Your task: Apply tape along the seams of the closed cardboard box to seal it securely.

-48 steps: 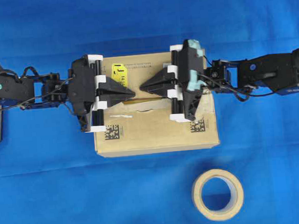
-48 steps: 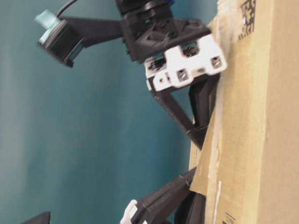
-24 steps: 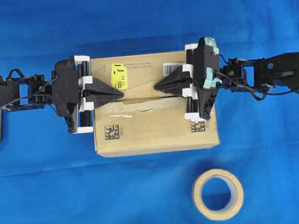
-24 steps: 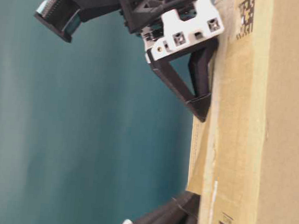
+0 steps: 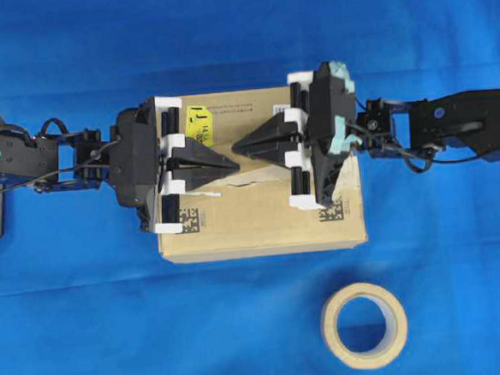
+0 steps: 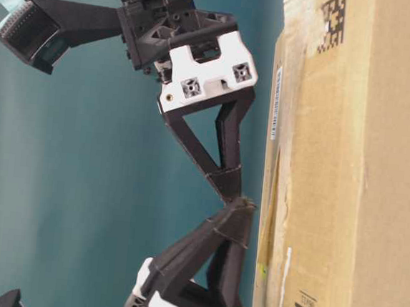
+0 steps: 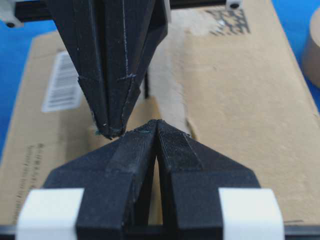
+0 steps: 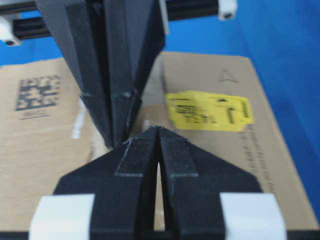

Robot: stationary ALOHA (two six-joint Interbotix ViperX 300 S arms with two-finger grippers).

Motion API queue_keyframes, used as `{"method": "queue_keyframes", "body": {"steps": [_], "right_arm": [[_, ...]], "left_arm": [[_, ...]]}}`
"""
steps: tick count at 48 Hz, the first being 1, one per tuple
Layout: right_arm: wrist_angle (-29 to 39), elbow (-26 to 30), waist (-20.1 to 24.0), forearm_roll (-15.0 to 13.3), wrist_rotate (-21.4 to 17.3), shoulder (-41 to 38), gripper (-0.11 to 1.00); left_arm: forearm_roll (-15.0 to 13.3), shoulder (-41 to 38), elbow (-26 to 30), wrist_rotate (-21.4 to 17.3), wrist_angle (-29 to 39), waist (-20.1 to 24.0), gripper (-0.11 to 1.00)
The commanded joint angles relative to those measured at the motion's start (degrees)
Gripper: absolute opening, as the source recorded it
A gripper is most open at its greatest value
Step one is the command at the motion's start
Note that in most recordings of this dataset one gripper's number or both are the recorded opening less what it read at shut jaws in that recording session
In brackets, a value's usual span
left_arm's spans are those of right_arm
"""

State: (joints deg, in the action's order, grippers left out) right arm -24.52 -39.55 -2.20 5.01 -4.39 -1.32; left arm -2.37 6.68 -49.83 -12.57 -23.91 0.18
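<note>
Both pairs of fingers are pressed fully together, and neither has hold of anything you can see. Your left gripper (image 5: 231, 164) comes in from the left of the overhead view and your right gripper (image 5: 237, 145) from the right, and their tips meet nose to nose above the middle of the cardboard box (image 5: 261, 230). From the table-level view, the two tips (image 6: 235, 199) touch or nearly touch each other just off the box's top face (image 6: 318, 170), with a narrow gap between them and the cardboard. In the left wrist view your closed left fingers (image 7: 172, 150) point at the closed right fingers (image 7: 112, 75), slightly offset to one side. The seams (image 5: 254, 181) run along the top of the box, with a pale torn remnant and a jagged dark slit showing just below the left gripper's tip in the overhead view. A tan strip that may be the tape (image 5: 261, 157) lies along the box top under the right gripper, mostly hidden, so you cannot tell its full extent. The box sits on the blue counter (image 5: 114, 334), its yellow sticker (image 5: 199, 122) near the far edge. A tape roll (image 5: 363, 325) lies on the counter, well apart from the box.
</note>
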Motion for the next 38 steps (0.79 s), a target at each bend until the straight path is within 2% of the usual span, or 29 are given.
{"method": "queue_keyframes", "body": {"steps": [1,20,31,38], "right_arm": [[-0.53,1.41,0.44,0.0,0.09,0.0,0.01],[-0.44,1.41,0.62,0.26,-0.35,-2.81,0.01],[-0.44,1.05,1.23,0.88,-0.44,-3.87,0.01],[-0.35,-0.79,1.49,2.11,-0.44,-4.04,0.01]], "left_arm": [[0.09,-0.18,0.88,0.35,0.35,-0.09,0.0],[0.09,-2.9,0.35,0.97,1.76,-1.05,0.0],[0.09,-2.02,-1.41,4.13,1.76,-3.69,0.0],[0.0,-1.05,-3.16,5.45,1.76,-3.87,0.0]]}}
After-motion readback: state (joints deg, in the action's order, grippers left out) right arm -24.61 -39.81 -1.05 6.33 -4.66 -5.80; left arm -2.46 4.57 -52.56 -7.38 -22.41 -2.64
